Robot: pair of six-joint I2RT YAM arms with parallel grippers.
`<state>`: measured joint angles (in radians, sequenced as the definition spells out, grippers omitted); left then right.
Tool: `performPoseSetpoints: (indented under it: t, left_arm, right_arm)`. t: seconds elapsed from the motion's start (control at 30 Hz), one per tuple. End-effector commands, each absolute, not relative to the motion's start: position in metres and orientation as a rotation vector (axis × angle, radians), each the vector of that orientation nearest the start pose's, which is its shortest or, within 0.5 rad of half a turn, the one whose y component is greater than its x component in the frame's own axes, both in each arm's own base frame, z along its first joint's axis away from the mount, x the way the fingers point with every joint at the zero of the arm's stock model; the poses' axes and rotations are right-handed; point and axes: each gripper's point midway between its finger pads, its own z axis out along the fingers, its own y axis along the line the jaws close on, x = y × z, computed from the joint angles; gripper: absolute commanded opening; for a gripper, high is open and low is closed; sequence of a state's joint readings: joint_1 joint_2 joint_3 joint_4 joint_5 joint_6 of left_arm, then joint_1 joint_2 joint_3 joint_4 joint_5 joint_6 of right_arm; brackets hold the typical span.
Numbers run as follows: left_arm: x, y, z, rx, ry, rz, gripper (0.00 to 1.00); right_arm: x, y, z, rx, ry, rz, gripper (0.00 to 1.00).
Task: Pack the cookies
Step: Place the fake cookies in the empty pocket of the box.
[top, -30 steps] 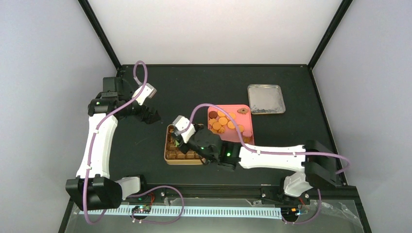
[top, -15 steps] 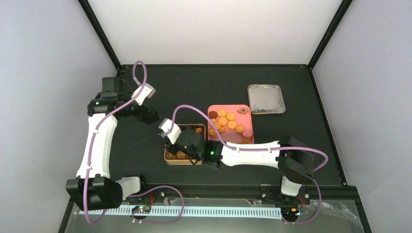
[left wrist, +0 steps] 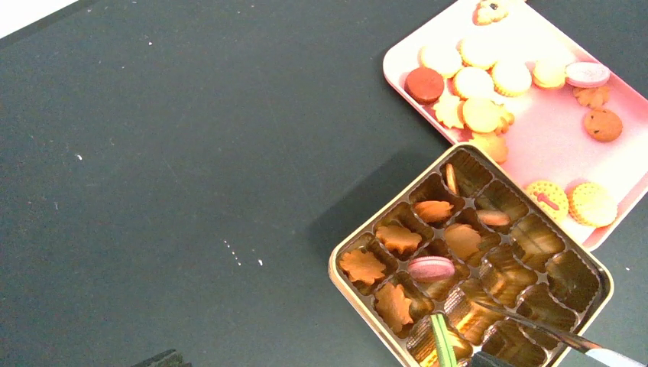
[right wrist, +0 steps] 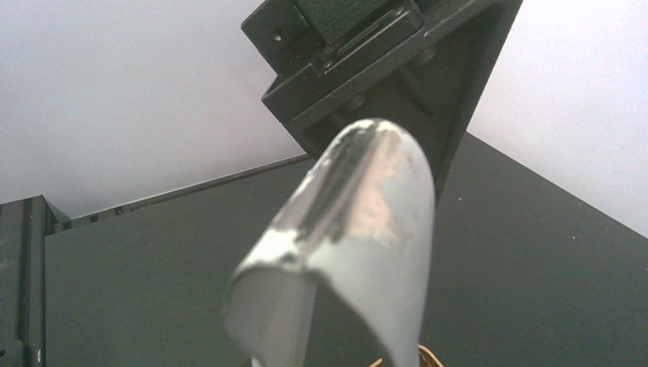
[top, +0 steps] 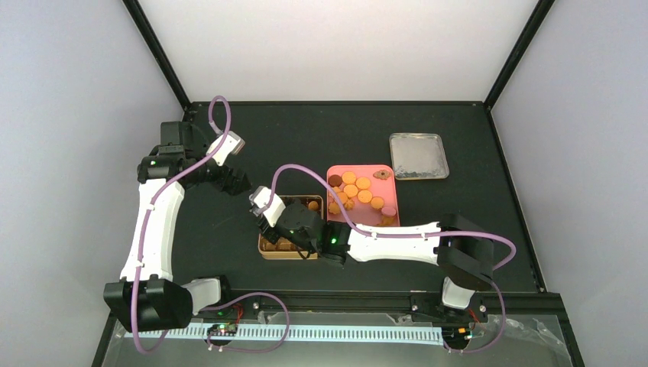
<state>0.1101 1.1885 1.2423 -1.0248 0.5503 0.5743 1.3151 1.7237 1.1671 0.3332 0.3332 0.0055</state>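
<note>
The cookies (top: pixel 354 191) lie on a pink tray (top: pixel 359 168), mostly round and orange-golden; they also show in the left wrist view (left wrist: pixel 481 84). A gold tin (top: pixel 264 248) with brown compartments stands left of the tray. In the left wrist view the tin (left wrist: pixel 378 216) holds several orange flower-shaped cookies (left wrist: pixel 362 266) and a pink one (left wrist: pixel 431 267). My right gripper (top: pixel 269 219) hangs over the tin, shut on metal tongs (right wrist: pixel 359 229), whose tips (left wrist: pixel 535 325) reach into the tin. My left gripper (top: pixel 235 182) is open and empty, left of and beyond the tin.
A silver tin lid (top: pixel 418 157) lies at the back right, beyond the tray. The right forearm (top: pixel 390 243) stretches across the table's near side. Black frame posts stand at the table's back corners.
My right gripper moved left over the tin with the tongs between one second and half a second ago, then held almost still. The left arm has not moved.
</note>
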Motion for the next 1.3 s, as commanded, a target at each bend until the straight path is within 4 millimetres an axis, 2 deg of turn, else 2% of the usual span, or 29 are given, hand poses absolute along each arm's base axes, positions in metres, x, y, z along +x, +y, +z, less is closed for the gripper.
performPoseSetpoints:
  t: [0.0, 0.27, 0.4, 0.57, 0.87, 1.27]
  left_arm:
    - [0.288, -0.057, 0.256, 0.759, 2.255, -0.376, 0.98]
    - [0.288, -0.057, 0.255, 0.767, 2.253, -0.374, 0.98]
    - [0.288, -0.058, 0.255, 0.766, 2.252, -0.383, 0.98]
    - [0.288, -0.058, 0.257, 0.769, 2.247, -0.378, 0.98]
    - [0.288, -0.056, 0.256, 0.776, 2.249, -0.355, 0.98]
    - [0.287, -0.057, 0.261, 0.777, 2.241, -0.359, 0.98]
  right_arm:
    - [0.192, 0.498, 0.275, -0.821, 1.537, 0.702, 0.36]
    - [0.199, 0.479, 0.293, -0.737, 1.532, 0.736, 0.20]
    - [0.199, 0.475, 0.299, -0.724, 1.525, 0.766, 0.20]
    - [0.198, 0.481, 0.298, -0.738, 1.528, 0.794, 0.19]
    - [0.208, 0.489, 0.288, -0.737, 1.558, 0.816, 0.14]
    - [0.216, 0.480, 0.314, -0.688, 1.514, 0.851, 0.11]
